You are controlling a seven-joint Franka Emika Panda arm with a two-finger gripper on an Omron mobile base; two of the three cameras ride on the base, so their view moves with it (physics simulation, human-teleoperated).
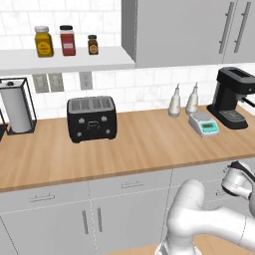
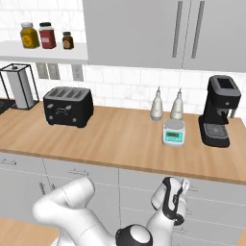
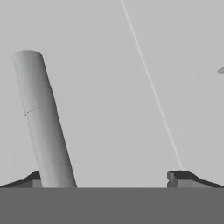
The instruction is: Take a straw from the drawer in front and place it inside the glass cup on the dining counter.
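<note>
My open two-finger pincer (image 3: 109, 177) faces the pale grey drawer front (image 3: 131, 87); I should centre its slim silver bar handle (image 3: 41, 118) between my fingers before closing.

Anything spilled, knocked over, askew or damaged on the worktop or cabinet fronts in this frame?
Nothing stands out. The toaster, paper towel holder, two bottles, scale and coffee machine all stand upright on the worktop; the drawers are shut.

The arm folds low, its elbow bent up and its forearm reaching forward. The gripper (image 2: 184, 185) points ahead with jaws spread wide and a bar handle between them. In the hand view its two fingertips (image 3: 180, 176) stand far apart at the bottom.
</note>
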